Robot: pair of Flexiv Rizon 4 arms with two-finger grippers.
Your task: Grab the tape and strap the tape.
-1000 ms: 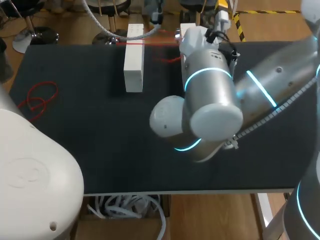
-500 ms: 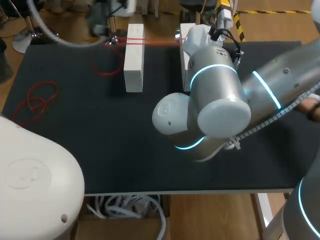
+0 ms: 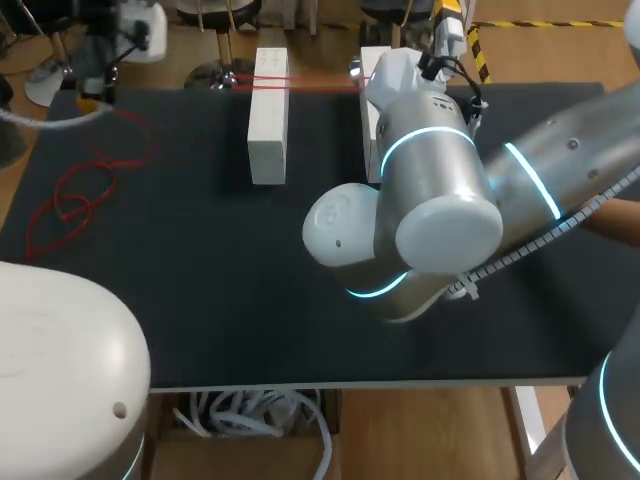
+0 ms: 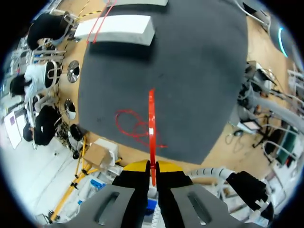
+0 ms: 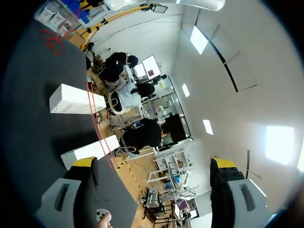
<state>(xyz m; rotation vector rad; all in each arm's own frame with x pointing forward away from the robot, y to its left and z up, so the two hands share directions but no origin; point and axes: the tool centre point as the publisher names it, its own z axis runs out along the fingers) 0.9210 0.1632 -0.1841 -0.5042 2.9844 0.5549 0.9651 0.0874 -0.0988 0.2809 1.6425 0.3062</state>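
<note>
L gripper (image 4: 152, 168) sits up off the tabletop (image 3: 200, 300), well left of the L white block (image 3: 267, 115). Its fingers are pressed nearly together, pinching the end of the red tape (image 4: 151, 118), which runs straight out ahead of them. Prob. held high & wide so the tape pulls away from the block instead of sagging onto the tabletop. The tape's other part is already laid across the top of that block, at its far end, and carries on rightward to the 2nd white block (image 3: 371, 70). It looks like two strands side by side. A slack loop (image 3: 70, 200) of it lies on the tabletop, left of the L white block & nearer the front edge. R gripper (image 5: 154, 164) is over by the 2nd white block, right of the L one, fingers spread wide w/ nothing btwn them, touching nothing. Likely parked clear so it doesn't foul the strap run.
</note>
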